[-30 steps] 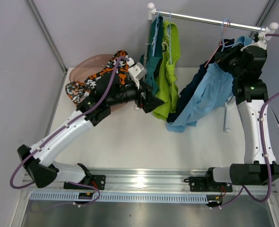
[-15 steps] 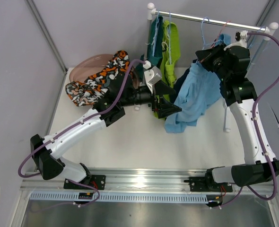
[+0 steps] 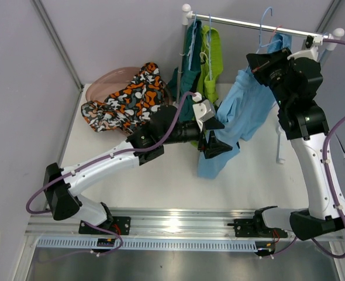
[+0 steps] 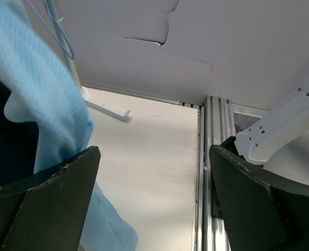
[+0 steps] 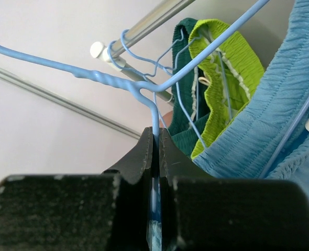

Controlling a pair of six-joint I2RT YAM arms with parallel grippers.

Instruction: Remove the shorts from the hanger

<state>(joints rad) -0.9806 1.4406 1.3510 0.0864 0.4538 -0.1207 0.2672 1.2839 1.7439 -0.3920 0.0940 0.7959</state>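
Observation:
Light blue shorts (image 3: 242, 108) hang from a blue wire hanger (image 3: 266, 29) by the rail (image 3: 237, 22). My right gripper (image 3: 265, 63) is shut on that hanger's wire (image 5: 144, 83), seen clamped between the jaws in the right wrist view (image 5: 156, 141). My left gripper (image 3: 222, 137) stands open at the lower edge of the light blue shorts (image 4: 39, 94), which brush its left finger (image 4: 44, 204); part of them lies between the fingers. Navy shorts (image 4: 8, 141) show behind them. Teal shorts (image 3: 190, 52) and lime green shorts (image 3: 210, 64) hang at the rail's left end. Patterned shorts (image 3: 126, 99) lie across the basin.
A pink basin (image 3: 105, 82) sits at the back left. The rack's right post (image 3: 280, 146) stands beside my right arm. A metal rail (image 3: 178, 219) runs along the near table edge. Other hanger hooks (image 5: 118, 47) crowd the rack's rail.
My left arm has swung right from the basin to the light blue shorts. My right gripper has carried the hanger left and up, so the shorts hang straighter.

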